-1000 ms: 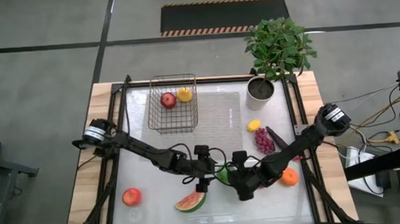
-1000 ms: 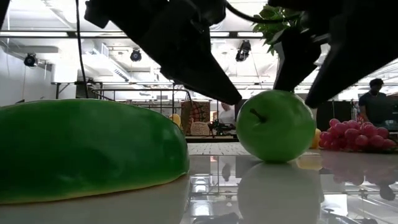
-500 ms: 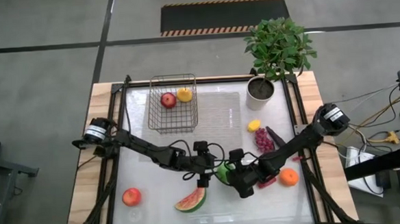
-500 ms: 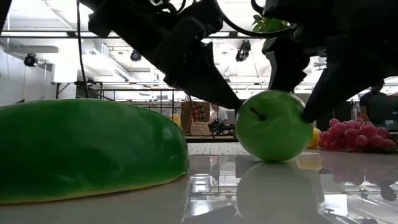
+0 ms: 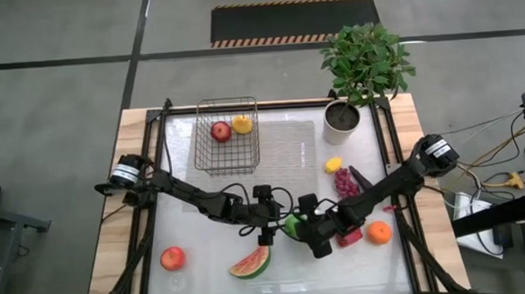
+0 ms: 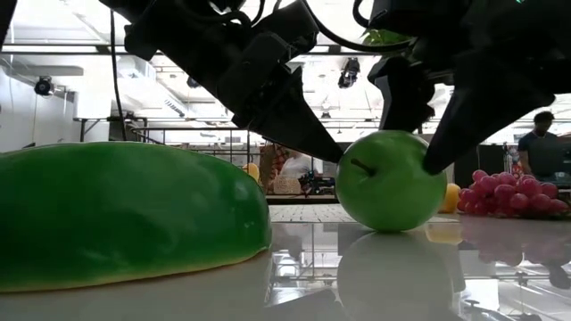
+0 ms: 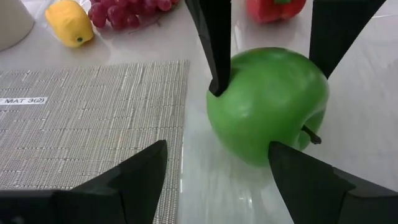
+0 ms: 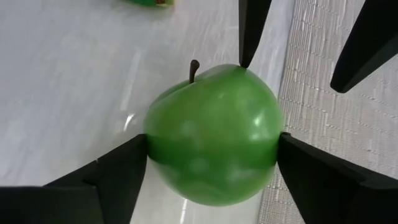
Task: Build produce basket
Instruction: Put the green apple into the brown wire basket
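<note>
The green apple (image 5: 292, 225) sits on the table near its front middle, stem (image 8: 194, 65) tipped to one side. My right gripper (image 8: 211, 146) comes at it from the right and is shut on it. My left gripper (image 7: 217, 146) comes from the left and is open, with one finger at the apple. The wire basket (image 5: 228, 158) stands at the far left with a red apple (image 5: 220, 131) and a yellow fruit (image 5: 241, 124) inside. Watermelon slice (image 5: 251, 265), peach (image 5: 172, 258), orange (image 5: 379, 233) and red pepper (image 5: 350, 239) lie near the front. My right gripper pinches the green apple between its two fingers (image 8: 134, 158), one on each side of the apple's widest part (image 8: 152, 143). The fingers slant down from the table's right and slightly from its far side. The apple's underside rests on the table. My left gripper is open, and one fingertip (image 7: 277, 149) touches the apple's side (image 7: 264, 140). The other finger stands clear over the table. It comes slanting down from the table's left.
Purple grapes (image 5: 346, 186), a lemon (image 5: 334, 165) and a dark eggplant (image 5: 363, 179) lie on the right. A white pot with a green plant (image 5: 342, 120) stands at the far right. A woven mat (image 7: 87, 118) covers the middle. A person (image 6: 538, 147) shows in the room behind.
My right gripper has barely moved, and its fingers have closed in on the apple's sides. My left gripper has edged toward the table's far edge. The apple has shifted slightly and tipped, staying on the table.
</note>
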Motion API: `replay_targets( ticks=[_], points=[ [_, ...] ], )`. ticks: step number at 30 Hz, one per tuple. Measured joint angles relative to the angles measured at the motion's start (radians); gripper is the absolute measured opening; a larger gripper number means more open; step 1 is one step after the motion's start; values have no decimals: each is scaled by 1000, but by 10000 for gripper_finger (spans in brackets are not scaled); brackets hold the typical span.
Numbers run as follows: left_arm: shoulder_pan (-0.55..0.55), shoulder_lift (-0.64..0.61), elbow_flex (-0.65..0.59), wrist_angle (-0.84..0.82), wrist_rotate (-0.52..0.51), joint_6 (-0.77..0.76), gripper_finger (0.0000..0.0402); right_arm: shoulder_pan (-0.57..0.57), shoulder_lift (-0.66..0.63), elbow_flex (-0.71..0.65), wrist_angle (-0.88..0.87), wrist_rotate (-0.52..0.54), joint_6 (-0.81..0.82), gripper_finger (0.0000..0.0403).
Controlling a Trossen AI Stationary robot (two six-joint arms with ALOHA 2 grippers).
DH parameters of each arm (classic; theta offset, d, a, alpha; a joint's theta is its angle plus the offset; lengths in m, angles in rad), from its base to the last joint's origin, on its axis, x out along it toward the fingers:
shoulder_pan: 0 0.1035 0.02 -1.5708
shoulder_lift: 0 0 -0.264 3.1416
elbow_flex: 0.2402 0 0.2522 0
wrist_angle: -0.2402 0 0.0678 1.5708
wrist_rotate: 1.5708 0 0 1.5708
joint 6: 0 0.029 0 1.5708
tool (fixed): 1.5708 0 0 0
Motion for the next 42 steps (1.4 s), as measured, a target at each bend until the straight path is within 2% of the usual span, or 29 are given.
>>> replay_targets(
  ticks=[6, 11, 17, 22, 27, 35, 38, 42],
  points=[
    [0, -1, 1, 0, 1, 0, 264, -4, 0, 0, 2, -23, 4, 280],
    [-4, -26, 1, -5, -2, 10, 264, -3, -2, 0, 12, -32, 30, 277],
    [-20, -153, -1, -96, 1, 60, 264, -2, -29, -4, -1, -35, 70, 280],
    [-62, -278, -28, -83, 1, 157, 264, -2, -68, -11, 39, 52, 115, 280],
    [-111, -384, -103, 4, 2, 191, 264, -2, -95, -59, 269, 102, 162, 281],
    [-137, -465, -258, 197, 3, 183, 264, -18, -83, -220, 912, 180, 141, 281],
    [-137, -469, -289, 264, 4, 172, 264, -38, -75, -248, 1021, 181, 167, 281],
    [-137, -484, -289, 272, 6, 159, 273, -46, -75, -255, 1036, 183, 168, 281]
  ],
)
